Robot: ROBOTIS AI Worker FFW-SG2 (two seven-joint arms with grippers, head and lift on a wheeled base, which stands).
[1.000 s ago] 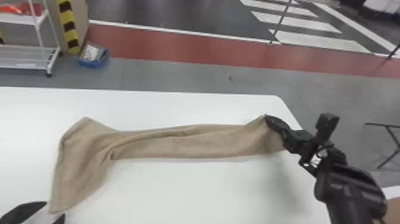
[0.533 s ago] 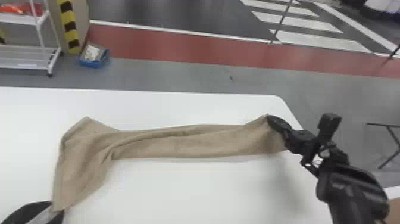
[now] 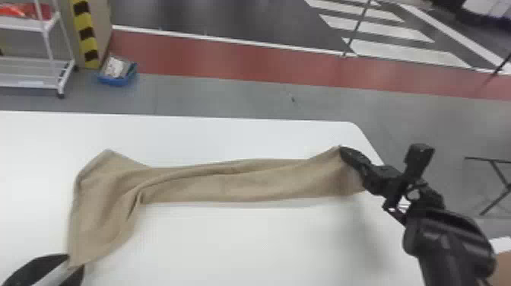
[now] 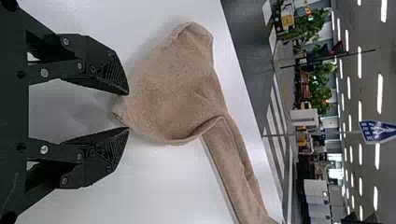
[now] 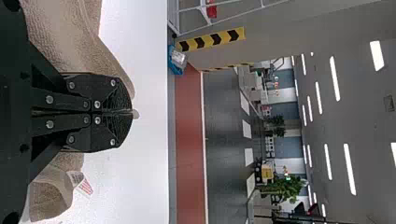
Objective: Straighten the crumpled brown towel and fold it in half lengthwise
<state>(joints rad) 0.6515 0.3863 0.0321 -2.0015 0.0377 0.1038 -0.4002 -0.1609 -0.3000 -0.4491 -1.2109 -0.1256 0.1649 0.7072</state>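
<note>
Beyond the white bench, at ten o'clock of my head view, one blue bin stands with a pale packet inside. From eight o'clock to three lies the brown towel. At eight, my left gripper keeps no grip, jaws partly open around its corner; at three, my right gripper has jaws closed upon it. Beside these is a white tag with red print.

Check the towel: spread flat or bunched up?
Bunched up. In the head view, the towel narrows to a creased strip toward the right gripper, with a wider, rumpled part near the left gripper.
</note>
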